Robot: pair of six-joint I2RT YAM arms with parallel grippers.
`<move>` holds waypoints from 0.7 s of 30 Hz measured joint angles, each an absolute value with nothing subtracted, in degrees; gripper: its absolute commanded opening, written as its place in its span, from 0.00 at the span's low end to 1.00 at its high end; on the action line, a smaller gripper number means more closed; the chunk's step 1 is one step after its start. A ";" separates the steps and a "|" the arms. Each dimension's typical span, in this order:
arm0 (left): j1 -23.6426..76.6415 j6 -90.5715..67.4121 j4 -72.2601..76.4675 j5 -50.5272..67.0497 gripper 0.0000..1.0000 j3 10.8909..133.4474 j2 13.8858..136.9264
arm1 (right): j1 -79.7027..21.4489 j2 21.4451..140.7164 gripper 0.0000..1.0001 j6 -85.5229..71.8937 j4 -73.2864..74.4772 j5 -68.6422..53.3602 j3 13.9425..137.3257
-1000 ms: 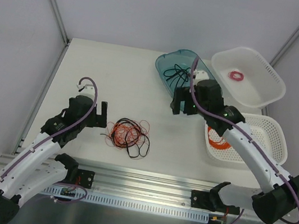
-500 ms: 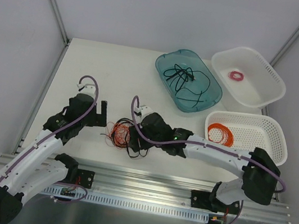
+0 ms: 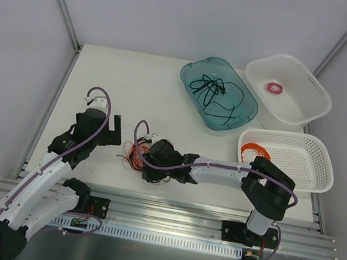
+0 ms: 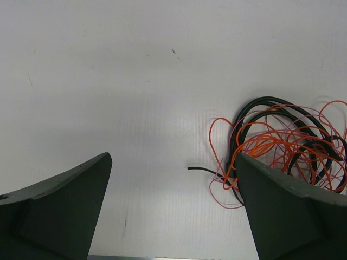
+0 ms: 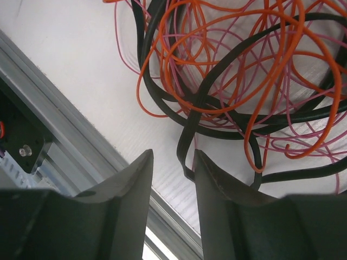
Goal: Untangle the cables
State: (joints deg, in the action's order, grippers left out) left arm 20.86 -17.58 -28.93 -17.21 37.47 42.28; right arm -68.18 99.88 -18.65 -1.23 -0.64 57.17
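Observation:
The cables lie in a loose tangle of thin orange and pink wires and a thicker black cord on the white table. My right gripper sits low over the tangle's near side and hides part of it. In the right wrist view its jaws are narrowed but still apart, and a bend of the black cord lies in the gap by the right finger. My left gripper hovers wide open just left of the tangle, with nothing between its fingers. A loose black cord end points toward it.
A teal tray at the back holds a separate black cable. One white basket holds a small pink ring; another holds an orange coil. The aluminium rail runs right beside the right fingers.
The right arm swung from the teal tray down to the near side of the tangle, and its jaws narrowed. The left arm barely shifted and stayed open.

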 measured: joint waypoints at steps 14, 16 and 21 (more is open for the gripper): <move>20.49 -17.58 -28.93 -17.19 0.99 37.45 42.39 | -68.25 96.86 0.01 -15.05 8.99 0.89 60.42; 20.49 -17.58 -28.93 -17.17 0.99 37.45 42.39 | -68.25 94.32 0.01 -12.88 13.76 1.78 64.47; 20.49 -17.58 -28.91 -17.15 0.99 37.45 42.74 | -68.25 88.51 0.01 -6.20 24.91 4.67 81.10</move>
